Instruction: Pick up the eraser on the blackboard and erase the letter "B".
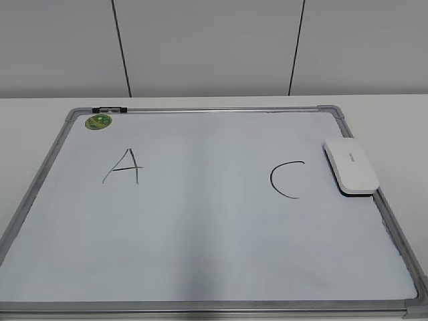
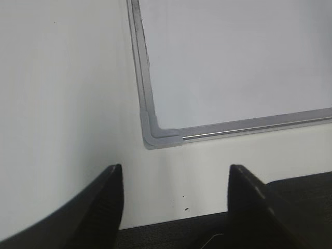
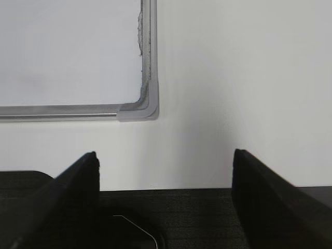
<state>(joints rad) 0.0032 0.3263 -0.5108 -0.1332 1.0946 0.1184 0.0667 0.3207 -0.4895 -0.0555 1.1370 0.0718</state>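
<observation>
Eraser (image 1: 352, 166) lies on blackboard (image 1: 200, 294) edge beside "C" (image 1: 286, 179).

Board (image 1: 200, 267) lies flat on the worktop: white surface, silver-grey frame, grey corner pieces, round green sticker (image 1: 98, 122) at its far-left corner. Eraser (image 1: 351, 166) is a flat white rounded slab with a dark underside, resting on the board's right edge, partly over the frame. No "B" visible; the middle reads blank.
</observation>
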